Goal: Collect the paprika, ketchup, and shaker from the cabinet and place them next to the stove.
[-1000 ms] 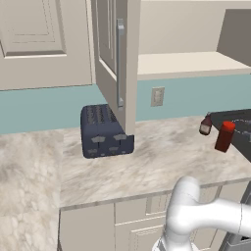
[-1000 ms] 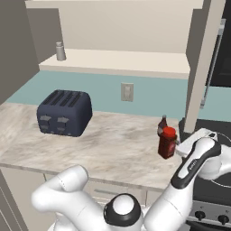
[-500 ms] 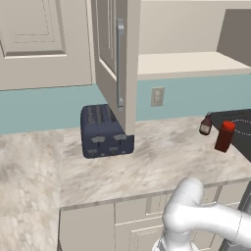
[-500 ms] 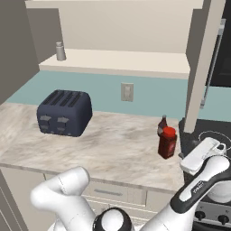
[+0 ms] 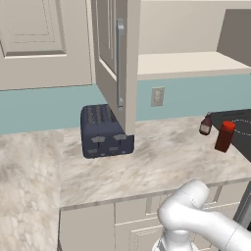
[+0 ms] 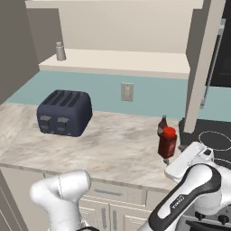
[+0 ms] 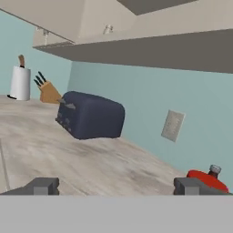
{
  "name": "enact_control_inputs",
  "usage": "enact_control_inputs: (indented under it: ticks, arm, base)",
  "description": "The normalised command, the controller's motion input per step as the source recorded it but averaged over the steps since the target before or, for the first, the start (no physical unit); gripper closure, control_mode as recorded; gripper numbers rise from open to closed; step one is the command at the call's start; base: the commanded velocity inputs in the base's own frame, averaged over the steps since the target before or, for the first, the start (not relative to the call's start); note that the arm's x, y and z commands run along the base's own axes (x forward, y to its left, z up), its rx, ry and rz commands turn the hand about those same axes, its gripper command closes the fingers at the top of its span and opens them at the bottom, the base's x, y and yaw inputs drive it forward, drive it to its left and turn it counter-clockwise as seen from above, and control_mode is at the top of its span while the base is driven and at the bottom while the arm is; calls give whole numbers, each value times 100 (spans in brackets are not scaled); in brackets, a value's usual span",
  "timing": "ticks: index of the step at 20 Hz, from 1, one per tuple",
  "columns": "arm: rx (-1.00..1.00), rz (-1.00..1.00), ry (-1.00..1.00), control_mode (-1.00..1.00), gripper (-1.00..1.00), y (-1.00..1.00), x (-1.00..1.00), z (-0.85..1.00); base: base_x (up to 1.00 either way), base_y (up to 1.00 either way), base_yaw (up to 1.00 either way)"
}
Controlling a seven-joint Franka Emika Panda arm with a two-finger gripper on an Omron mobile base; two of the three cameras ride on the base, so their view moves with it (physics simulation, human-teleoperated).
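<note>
We've got red paprika jar [image 6: 167,142] & small dark ketchup bottle [image 6: 162,126] by glossy black stove [image 6: 211,139]; grey shaker [image 6: 60,51] left on cream cabinet shelf [image 6: 135,61], gripper [image 7: 116,185] jaws wide apart, empty.

Non-task items on and around the desk.
Dark blue toaster [image 5: 105,131] stands on the marbled desk [image 5: 162,162], near the teal wall [image 6: 103,92]; four slots up top, knobs on its front face. Beige outlet [image 5: 157,96] on the wall just right of it. Hand view: paper towel roll [image 7: 20,83] upright at the far end of the desk, knife block [image 7: 48,92] just beside it. Beige drawers [image 5: 132,220] under the desk edge.
</note>
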Motion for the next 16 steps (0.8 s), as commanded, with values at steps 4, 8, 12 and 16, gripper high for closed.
enact_control_inputs:
  ticks: [4,8,12,16]
  arm:
    - [0,-11,0,-100,-100,99,-24,13]
    - [0,-12,0,-100,-100,100,-12,8]
    - [0,-13,0,-100,-100,100,-1,23]
    - [4,-14,0,-100,-100,88,12,55]
  base:
    - [0,0,0]
    - [0,0,0]
    - [0,0,0]
    - [0,0,0]
